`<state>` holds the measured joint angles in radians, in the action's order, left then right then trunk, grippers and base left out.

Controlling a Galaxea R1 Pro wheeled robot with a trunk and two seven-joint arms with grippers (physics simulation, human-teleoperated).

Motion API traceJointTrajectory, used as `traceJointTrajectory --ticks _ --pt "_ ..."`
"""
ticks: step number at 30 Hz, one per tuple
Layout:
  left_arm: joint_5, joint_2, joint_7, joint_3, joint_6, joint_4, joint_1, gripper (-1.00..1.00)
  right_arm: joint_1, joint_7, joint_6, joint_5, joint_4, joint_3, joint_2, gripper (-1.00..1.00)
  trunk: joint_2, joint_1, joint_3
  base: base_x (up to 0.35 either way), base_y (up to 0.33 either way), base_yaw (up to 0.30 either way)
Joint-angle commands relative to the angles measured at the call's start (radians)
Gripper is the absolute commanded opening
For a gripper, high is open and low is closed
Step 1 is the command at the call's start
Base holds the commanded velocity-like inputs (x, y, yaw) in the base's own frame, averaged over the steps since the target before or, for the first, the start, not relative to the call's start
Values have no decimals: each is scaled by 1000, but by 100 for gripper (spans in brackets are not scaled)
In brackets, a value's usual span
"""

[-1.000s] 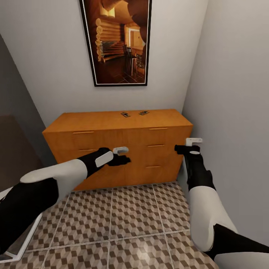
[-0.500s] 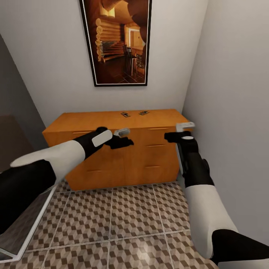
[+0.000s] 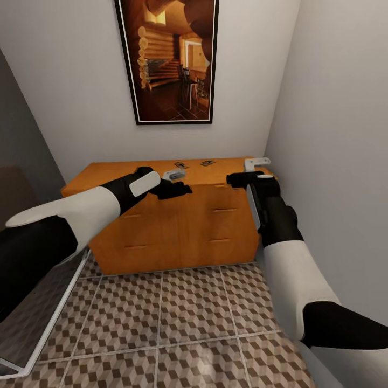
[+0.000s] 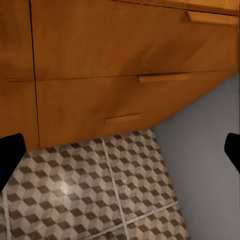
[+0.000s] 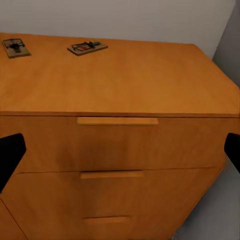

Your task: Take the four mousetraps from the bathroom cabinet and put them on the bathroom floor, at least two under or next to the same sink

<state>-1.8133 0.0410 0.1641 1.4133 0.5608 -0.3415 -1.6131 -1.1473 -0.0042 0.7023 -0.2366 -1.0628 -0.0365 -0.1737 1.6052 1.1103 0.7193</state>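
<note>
Two mousetraps lie on top of the orange wooden cabinet point(image 3: 161, 215) near its back edge: one point(image 3: 180, 165) to the left, the other point(image 3: 207, 162) to the right. The right wrist view shows the same pair, the left mousetrap point(image 5: 15, 47) and the right mousetrap point(image 5: 87, 47). My left gripper point(image 3: 177, 182) hovers open at the cabinet's top front edge, short of the traps. My right gripper point(image 3: 247, 170) is open above the top's right end. The left wrist view has its open gripper point(image 4: 120, 155) over drawer fronts and the cube-patterned bathroom floor point(image 3: 194, 312). The sink is out of view.
A framed picture point(image 3: 167, 59) hangs on the wall above the cabinet. The right wall point(image 3: 334, 134) runs close beside my right arm. A white-framed panel point(image 3: 37, 345) sits at the lower left. Open tiled floor lies in front of the cabinet.
Both arms have risen from drawer-front height to the level of the cabinet top, and both grippers moved forward towards the traps. The camera has stayed still.
</note>
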Motion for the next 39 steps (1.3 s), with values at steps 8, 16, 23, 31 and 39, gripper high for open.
traceJointTrajectory --ticks 8,16,23,31,39 --pt "-11 -2 10 5 -1 7 -49 100 -109 -2 -1 3 142 0 -1 100 0 0 1 0 0 0" --pt "4 -1 10 6 -5 89 -86 100 -164 2 -13 -3 198 1 -1 100 0 0 1 0 0 0" --pt "16 2 9 6 -51 212 -128 100 -173 1 -36 -4 187 2 -1 100 0 0 1 0 0 0" --pt "19 6 2 8 -89 251 -175 100 -175 0 -51 -1 111 2 -1 100 0 0 1 0 0 0" --pt "20 6 0 10 -87 243 -175 100 -174 -2 -51 -4 88 1 -1 100 0 0 1 0 0 0"
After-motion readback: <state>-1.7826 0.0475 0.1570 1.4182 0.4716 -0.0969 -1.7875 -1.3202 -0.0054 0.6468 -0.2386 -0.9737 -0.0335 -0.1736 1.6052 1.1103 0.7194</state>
